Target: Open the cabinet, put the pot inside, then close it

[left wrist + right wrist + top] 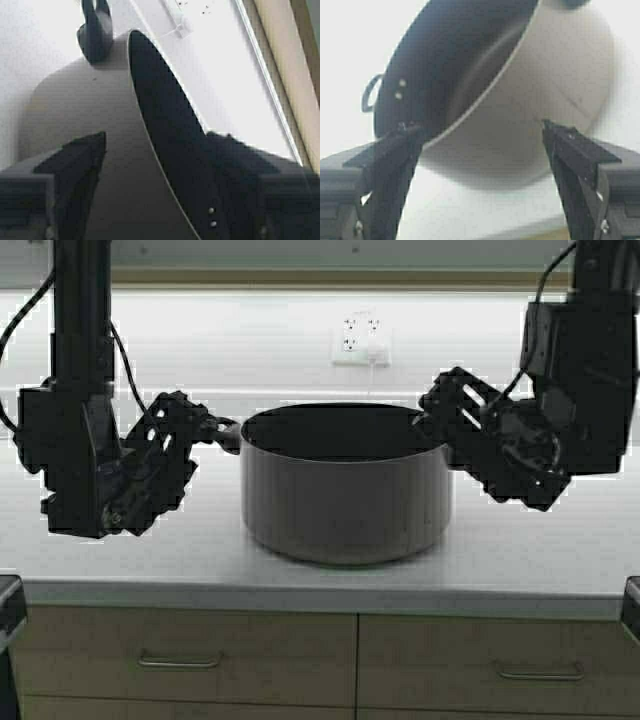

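Note:
The dark grey pot (345,500) stands upright on the white countertop (120,560), its dark inside showing. My left gripper (205,426) is at its left rim beside a black loop handle (228,432). In the left wrist view that gripper (156,135) is open and straddles the pot wall (125,165), one finger outside, the other over the dark inside. My right gripper (436,406) is at the right rim, open wide (479,125), with the pot (530,100) between and beyond its fingers. The cabinet is below the counter.
A white wall outlet (362,340) sits on the lit backsplash behind the pot. Below the counter's front edge are tan drawers with horizontal handles (180,661) (540,673). A tan strip (300,278) runs along the top of the wall.

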